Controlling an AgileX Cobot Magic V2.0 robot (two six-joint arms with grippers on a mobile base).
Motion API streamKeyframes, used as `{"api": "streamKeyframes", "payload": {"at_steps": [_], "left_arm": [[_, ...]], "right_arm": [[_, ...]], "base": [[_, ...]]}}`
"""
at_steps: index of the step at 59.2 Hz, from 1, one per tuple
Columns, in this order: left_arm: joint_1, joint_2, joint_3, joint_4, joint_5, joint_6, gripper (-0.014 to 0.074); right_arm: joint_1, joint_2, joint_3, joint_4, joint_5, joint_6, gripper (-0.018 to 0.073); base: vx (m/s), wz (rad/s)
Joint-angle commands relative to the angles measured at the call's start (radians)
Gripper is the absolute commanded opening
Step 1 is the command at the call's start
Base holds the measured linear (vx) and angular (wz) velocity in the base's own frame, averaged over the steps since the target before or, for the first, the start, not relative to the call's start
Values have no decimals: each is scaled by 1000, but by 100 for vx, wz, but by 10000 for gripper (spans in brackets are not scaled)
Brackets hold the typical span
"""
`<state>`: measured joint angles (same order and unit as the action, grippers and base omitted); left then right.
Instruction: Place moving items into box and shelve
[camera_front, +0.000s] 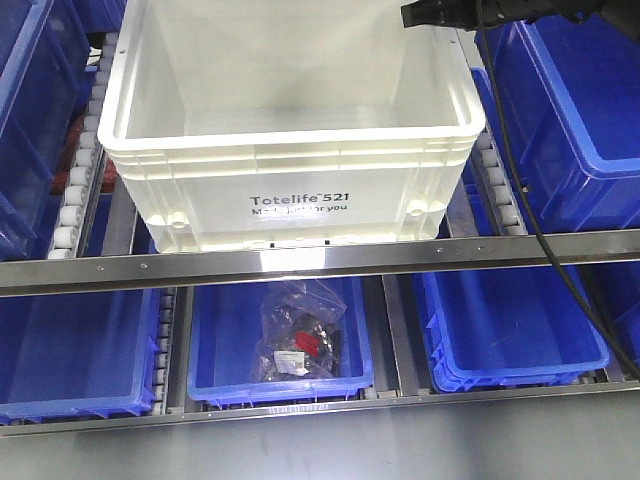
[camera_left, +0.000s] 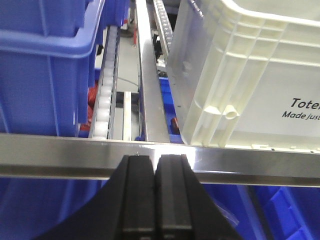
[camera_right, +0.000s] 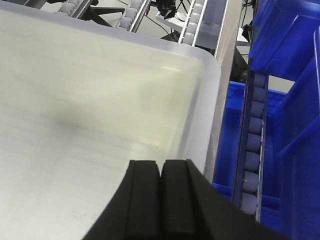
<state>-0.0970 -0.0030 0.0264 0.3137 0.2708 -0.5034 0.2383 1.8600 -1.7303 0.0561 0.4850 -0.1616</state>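
Blue bins (camera_front: 560, 120) flank white crate (camera_front: 290, 195) closely on shelf rollers (camera_front: 75, 190).

You are looking at a white ribbed crate (camera_front: 290, 150) carrying black print, "Totelife 521", on its near wall. Blue bins (camera_front: 520, 320) are sitting to its left, right and below. The near rail (camera_front: 320, 262) is showing as shiny silver, and the roller strips (camera_front: 75, 190) as pale grey. The lower middle blue bin (camera_front: 280, 345) is holding a clear bag (camera_front: 300, 335) with dark and red contents. Both grippers' fingers (camera_left: 152, 200) are showing matte black.
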Motion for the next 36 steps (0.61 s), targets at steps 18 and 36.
{"api": "streamKeyframes", "payload": {"at_steps": [18,36], "left_arm": [[-2,15,-8,-131,-150,201,-6],[-2,15,-8,-314,-158,479,-6]], "right_arm": [[1,-58,-35,-2,-71,-4,-8],[1,-58,-35,-2,-71,-4,-8]], "base": [[0,0],[0,0]]}}
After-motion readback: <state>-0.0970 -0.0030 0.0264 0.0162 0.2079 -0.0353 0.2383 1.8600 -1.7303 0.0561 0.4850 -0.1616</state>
